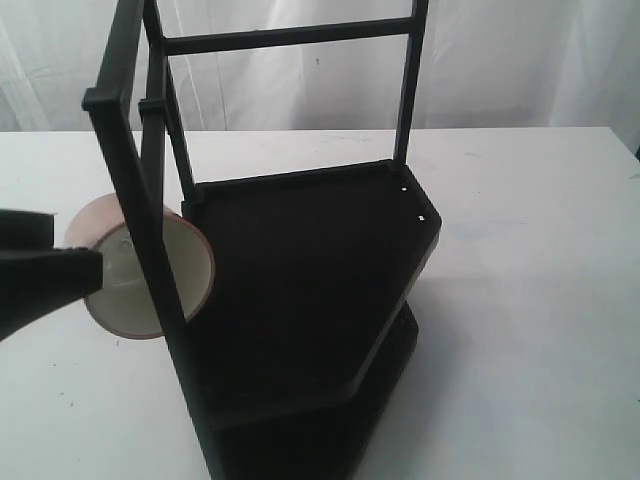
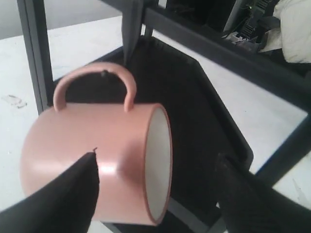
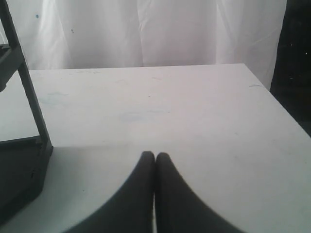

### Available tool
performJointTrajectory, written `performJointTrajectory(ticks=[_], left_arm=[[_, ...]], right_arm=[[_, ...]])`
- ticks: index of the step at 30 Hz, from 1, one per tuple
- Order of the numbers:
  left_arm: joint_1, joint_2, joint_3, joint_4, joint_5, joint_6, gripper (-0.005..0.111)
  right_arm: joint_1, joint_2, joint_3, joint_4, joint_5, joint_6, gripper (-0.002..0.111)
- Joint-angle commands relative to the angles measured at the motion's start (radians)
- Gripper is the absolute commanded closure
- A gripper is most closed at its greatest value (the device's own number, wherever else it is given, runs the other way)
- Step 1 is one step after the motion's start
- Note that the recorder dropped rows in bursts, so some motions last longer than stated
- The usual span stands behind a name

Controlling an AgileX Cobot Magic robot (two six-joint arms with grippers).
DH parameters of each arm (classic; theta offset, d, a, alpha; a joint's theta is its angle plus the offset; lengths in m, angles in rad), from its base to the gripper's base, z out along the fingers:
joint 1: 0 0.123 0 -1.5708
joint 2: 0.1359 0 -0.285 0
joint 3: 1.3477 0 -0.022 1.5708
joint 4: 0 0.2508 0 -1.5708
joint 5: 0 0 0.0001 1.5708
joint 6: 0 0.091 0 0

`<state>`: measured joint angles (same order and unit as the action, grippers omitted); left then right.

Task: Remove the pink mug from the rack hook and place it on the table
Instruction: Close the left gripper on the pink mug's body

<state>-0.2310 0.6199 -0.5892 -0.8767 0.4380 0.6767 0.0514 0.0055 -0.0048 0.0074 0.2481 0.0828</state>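
1. White bench (image 3: pixel 194 111) with a few faint specks fills the foreground of the right wrist view.
2. Right gripper (image 3: pixel 155 156): fingers pressed tight together with nothing between them, low over the bench and well apart from the mug.
3. Left gripper (image 2: pixel 156 158): jaws wide, in front of the pink mug (image 2: pixel 87 136). One finger laps over the mug's outer wall and the other stands clear beyond the rim. Cannot tell whether there is contact.
4. Mug lies on its side in the air with the handle uppermost and the cream inside turned toward the rack.
5. Rack hook (image 2: pixel 103 74): small black tip shows inside the handle loop; the mug hangs from it, off the bench.
6. Rack (image 1: pixel 128 170): in the exterior view the front post crosses the mug's mouth. The dark angular upper shelf (image 1: pixel 300 270) sits to the right.
7. White curtain (image 3: pixel 146 29) hangs behind the bench's far edge.
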Motion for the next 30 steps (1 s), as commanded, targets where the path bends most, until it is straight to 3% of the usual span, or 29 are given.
performJointTrajectory(ticks=[1,13,27,30], left_arm=[[-0.003,0.066,-0.075,-0.005,0.0,0.023,0.037],[-0.003,0.217,-0.099,0.08,0.051,0.038,0.037],[-0.003,0.228,-0.099,0.152,0.138,0.018,0.037],[-0.003,0.228,-0.099,0.152,0.098,0.007,0.037]], right_arm=[[-0.003,-0.005,0.005,0.0,-0.01,0.001,0.108],[-0.003,-0.005,0.005,0.0,-0.01,0.001,0.108],[-0.003,-0.005,0.005,0.0,-0.01,0.001,0.108],[-0.003,-0.005,0.005,0.0,-0.01,0.001,0.108]])
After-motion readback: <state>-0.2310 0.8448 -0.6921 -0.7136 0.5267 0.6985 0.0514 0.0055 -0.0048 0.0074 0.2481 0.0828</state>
